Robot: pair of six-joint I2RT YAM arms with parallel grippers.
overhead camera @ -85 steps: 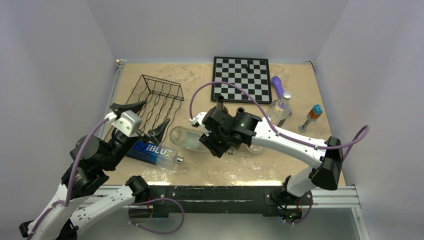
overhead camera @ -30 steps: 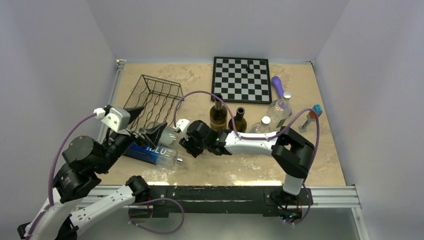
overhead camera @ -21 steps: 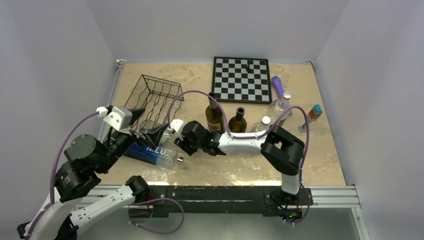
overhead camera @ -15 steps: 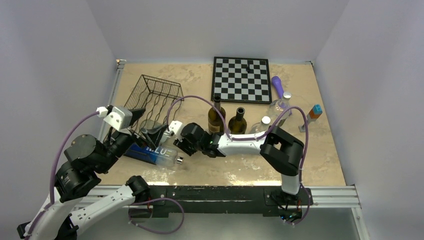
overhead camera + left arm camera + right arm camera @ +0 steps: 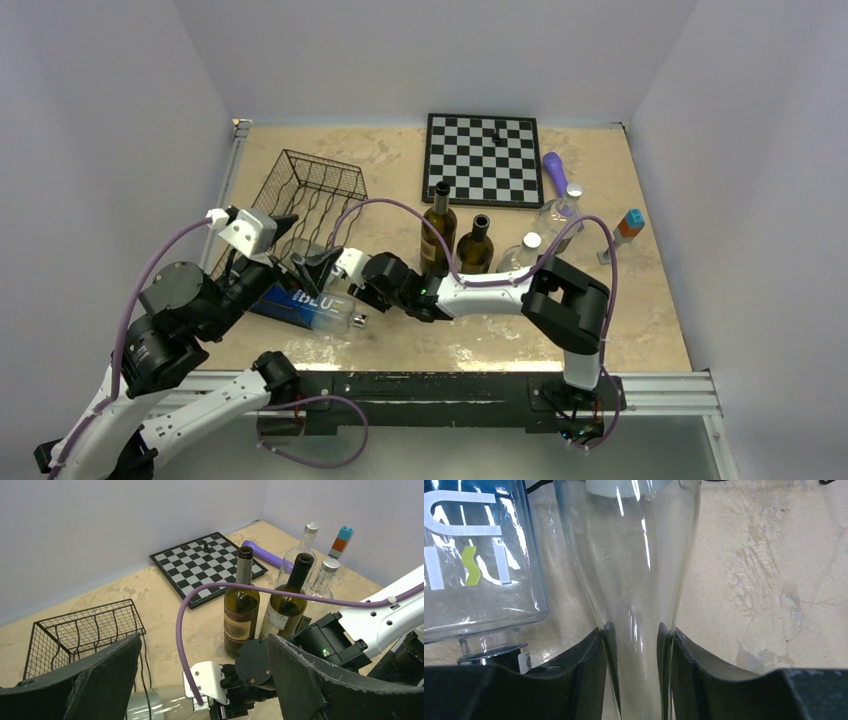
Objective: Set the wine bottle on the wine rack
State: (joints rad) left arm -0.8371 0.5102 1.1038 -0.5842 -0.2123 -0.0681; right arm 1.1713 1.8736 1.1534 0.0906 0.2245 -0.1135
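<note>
Pinching clear bottle, right gripper; left gripper spread; beige tabletop, pale walls.

Bright, even light; white glare streaks the clear bottle.

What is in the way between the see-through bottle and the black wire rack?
Nothing visible. The clear glass bottle, gripped at its neck by the right gripper, lies right at the near end of the wine rack. The open left gripper hangs over its fat end; the blue bottle lies beside, not between.
</note>
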